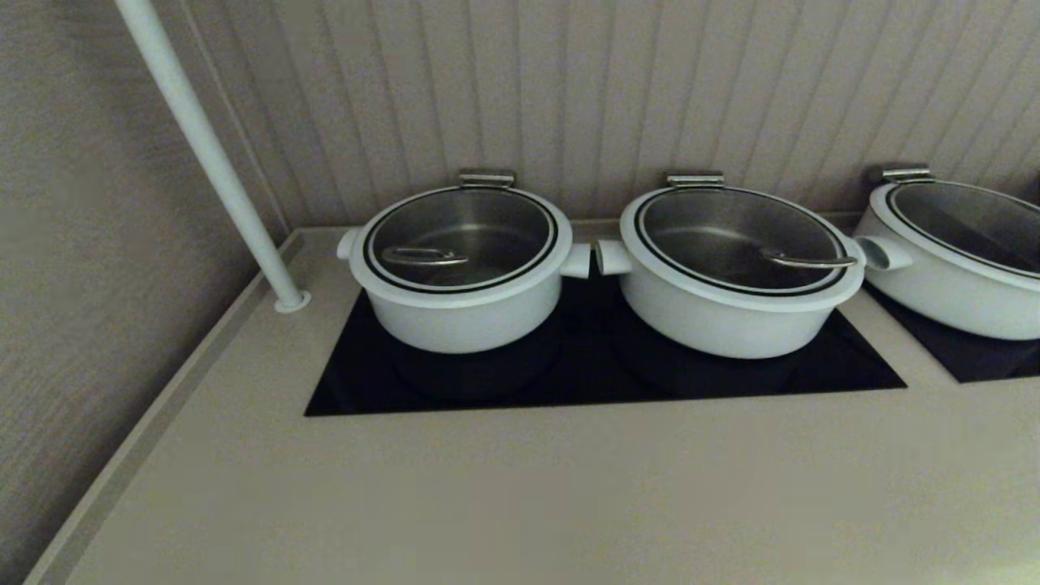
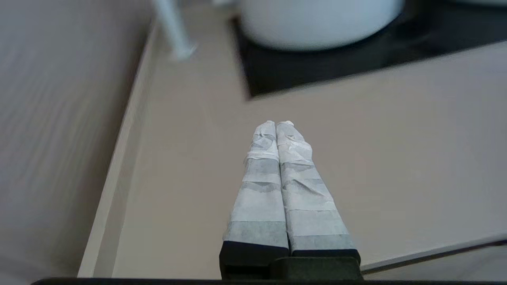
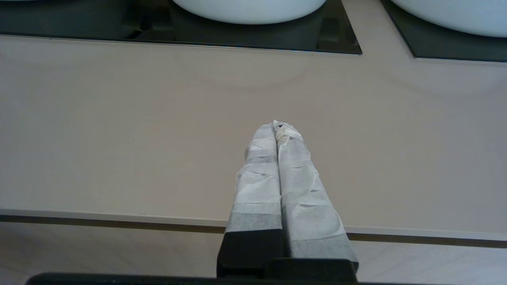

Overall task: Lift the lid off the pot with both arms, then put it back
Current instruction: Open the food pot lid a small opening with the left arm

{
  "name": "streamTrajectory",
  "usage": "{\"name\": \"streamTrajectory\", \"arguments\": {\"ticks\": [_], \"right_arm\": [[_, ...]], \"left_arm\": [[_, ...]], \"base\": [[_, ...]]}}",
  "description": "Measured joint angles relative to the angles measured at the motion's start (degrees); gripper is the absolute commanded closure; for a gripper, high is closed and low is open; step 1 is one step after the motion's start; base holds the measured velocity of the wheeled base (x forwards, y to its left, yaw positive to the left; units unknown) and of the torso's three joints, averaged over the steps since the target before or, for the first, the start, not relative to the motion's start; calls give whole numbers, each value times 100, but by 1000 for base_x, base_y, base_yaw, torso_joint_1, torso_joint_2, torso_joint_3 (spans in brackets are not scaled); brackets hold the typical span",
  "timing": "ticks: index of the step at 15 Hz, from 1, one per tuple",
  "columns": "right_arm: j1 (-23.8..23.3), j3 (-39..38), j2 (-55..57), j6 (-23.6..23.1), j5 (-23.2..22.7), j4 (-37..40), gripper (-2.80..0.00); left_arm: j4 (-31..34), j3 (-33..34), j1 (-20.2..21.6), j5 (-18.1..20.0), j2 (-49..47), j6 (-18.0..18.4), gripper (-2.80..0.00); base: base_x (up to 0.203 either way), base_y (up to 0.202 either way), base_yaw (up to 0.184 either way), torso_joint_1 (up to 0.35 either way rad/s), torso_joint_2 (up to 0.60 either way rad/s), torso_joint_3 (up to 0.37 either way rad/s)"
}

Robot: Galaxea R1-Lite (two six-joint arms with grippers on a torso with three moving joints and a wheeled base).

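Overhead, beige counter (image 1: pixel 520 487), ribbed wall (image 1: pixel 650 89).

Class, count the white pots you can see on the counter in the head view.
3: the pot on the left, a wider one in the middle, another cut off at the right edge; more may lie beyond.

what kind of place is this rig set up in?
Most likely a kitchen or a showroom mock-up of one: lidded white pots stand on black glass cooktops set flush into a beige counter against a panelled wall. Both pincers hang shut over the counter's front.
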State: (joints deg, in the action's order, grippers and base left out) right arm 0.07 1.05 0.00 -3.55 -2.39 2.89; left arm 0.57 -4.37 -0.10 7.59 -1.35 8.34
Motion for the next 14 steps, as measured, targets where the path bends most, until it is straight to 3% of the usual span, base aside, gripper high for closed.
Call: {"name": "streamTrajectory", "arguments": {"ticks": [6,10,14], "right_arm": [[0,0,0,0,5,-2,0],[0,0,0,-2,-1,-2,0],[0,0,0,-2,2,-2,0]], "left_arm": [[-142,-1340,-54,1257,-1322,-66,0],[-214,-1904,-67,2446,-2256,-43,0],[-1137,-2072,-97,2683,-3303,10,0]], "base": [[0,0,0,0,0,0],[0,0,0,0,0,0],[0,0,0,0,0,0]]}}
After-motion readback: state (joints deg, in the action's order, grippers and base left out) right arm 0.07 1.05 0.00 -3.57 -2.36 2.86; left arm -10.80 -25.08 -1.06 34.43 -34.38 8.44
